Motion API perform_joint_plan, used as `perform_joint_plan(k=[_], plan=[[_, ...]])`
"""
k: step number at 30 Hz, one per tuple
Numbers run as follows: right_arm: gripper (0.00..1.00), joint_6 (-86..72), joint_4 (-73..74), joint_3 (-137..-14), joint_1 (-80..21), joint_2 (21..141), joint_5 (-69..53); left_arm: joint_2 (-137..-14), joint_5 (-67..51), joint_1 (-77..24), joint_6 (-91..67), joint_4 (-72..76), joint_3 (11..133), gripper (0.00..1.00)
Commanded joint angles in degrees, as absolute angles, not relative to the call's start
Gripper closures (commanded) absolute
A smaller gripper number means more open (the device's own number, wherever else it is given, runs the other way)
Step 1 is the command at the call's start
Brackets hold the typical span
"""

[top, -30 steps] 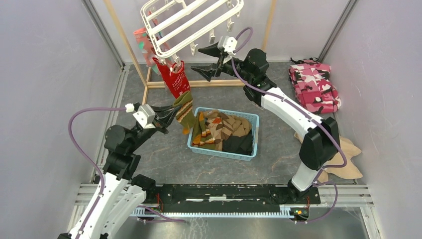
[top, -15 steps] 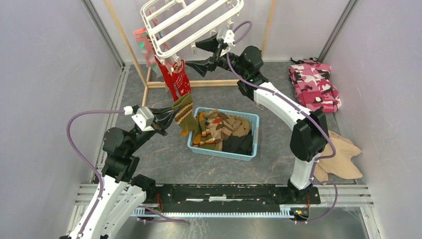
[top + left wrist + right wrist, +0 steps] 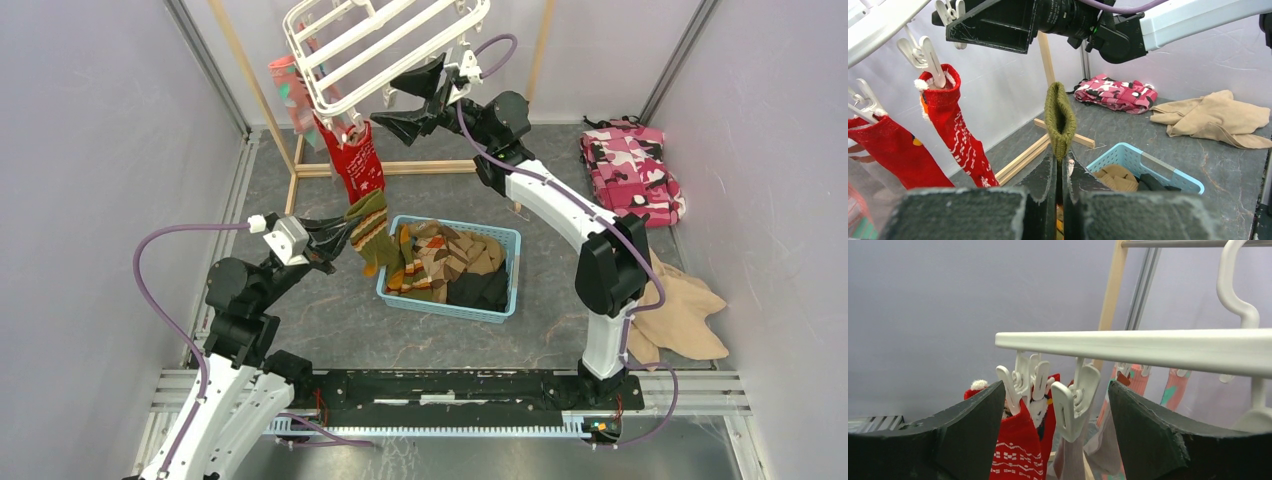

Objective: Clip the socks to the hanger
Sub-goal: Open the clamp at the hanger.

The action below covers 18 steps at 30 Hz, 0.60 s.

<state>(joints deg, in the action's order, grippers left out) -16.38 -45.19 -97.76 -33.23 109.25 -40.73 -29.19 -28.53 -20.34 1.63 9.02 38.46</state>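
**Olive sock** [image 3: 1060, 117]. Held by the left fingers [image 3: 1048, 180], which are shut tight on it just below the cuff. The cuff stands up above the fingertips. In the overhead view the rest hangs down at centre left of the frame, crossing the left edge of the blue basket [image 3: 505, 240]. Long axis: roughly upright.

**Hanger** [image 3: 380, 40]. White rack, tilted, at top centre of the overhead view, and cut off by the top edge. Red socks [image 3: 352, 155] hang clipped along its lower left rim.

**Free clip** [image 3: 1074, 402]. Dangles from the white bar, between the right fingers [image 3: 968, 425]. These stand wide apart on either side of it and hold nothing. They probably do not press its levers, though the view is too close to be sure.

**Relation that matters.** In the overhead view the clip lies to the upper right of the held sock. In the left wrist view the right fingers are at the top, left of centre, above and to the left of the cuff. The left arm carries the sock and the right arm is nearer the clip. As a judgement, the cuff has to rise into the clip while the right fingers squeeze it open.

**Remaining socks** [image 3: 440, 260]. Heaped in the basket on the desk [image 3: 330, 320], centre of the frame.

**Not legible.** The olive sock's foot is hidden behind the left fingers in the wrist view. In the overhead view the free clip shows only small, at the tips of the right fingers.
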Motion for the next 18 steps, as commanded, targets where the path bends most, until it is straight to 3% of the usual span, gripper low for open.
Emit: perform_joint_plan(k=[1,18], plan=[[0.19,-21.0,-49.8,-102.6,-32.6,111.4,-42.1,-28.7,-29.3,-20.0,3.9,10.2,38.5,0.98],[0.18,-24.1,-50.3,-106.0,-32.1,114.5,-42.6,-29.0,-29.5,-19.5,3.9,10.3,38.4,0.98]])
